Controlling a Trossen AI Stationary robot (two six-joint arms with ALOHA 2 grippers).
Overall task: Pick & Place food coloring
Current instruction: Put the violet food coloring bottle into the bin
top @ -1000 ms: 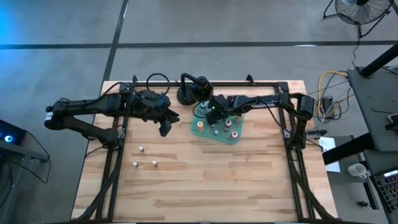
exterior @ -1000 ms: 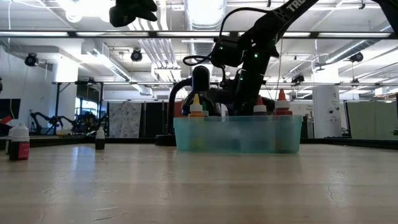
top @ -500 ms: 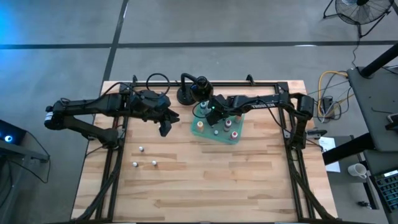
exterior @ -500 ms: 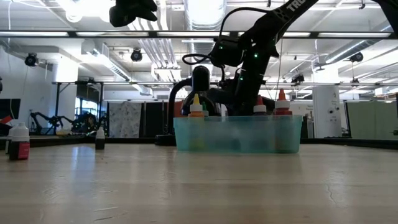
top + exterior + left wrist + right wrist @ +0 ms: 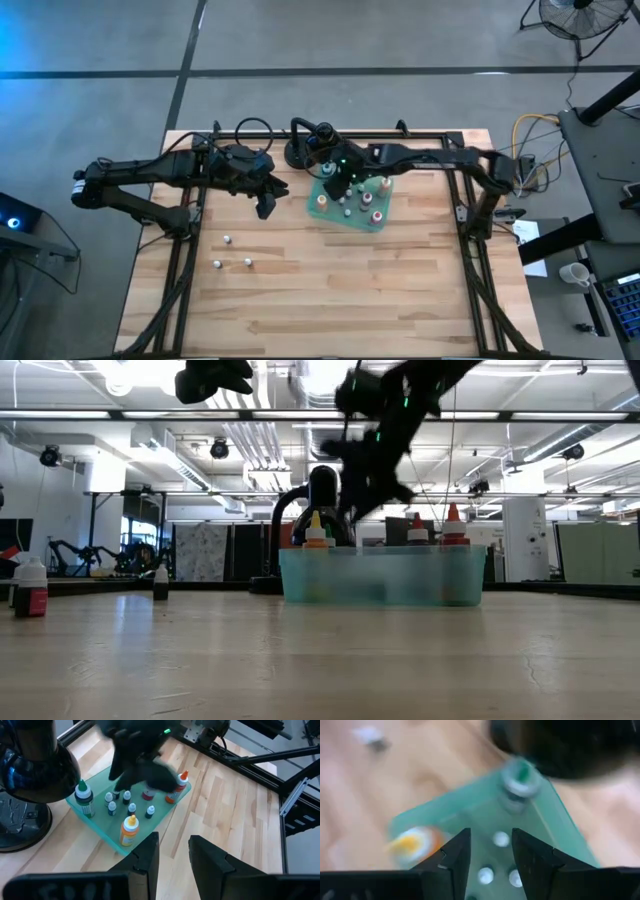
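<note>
Bottles (image 5: 232, 255) wait loose on the wood at left, below my left gripper (image 5: 266, 208), fingers slightly apart, empty. My right gripper (image 5: 331, 184) hovers over the green tray (image 5: 318, 208) of food coloring (image 5: 364, 205), fingers parted on nothing; fetching another bottle probably comes next.

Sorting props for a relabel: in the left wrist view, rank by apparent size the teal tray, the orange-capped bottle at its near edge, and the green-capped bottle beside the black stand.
1. Translucent teal tray, plainly largest.
2. Green-capped bottle and orange-capped bottle: these look alike in size, and their differing nearness to the camera makes ranking them unsure.
</note>
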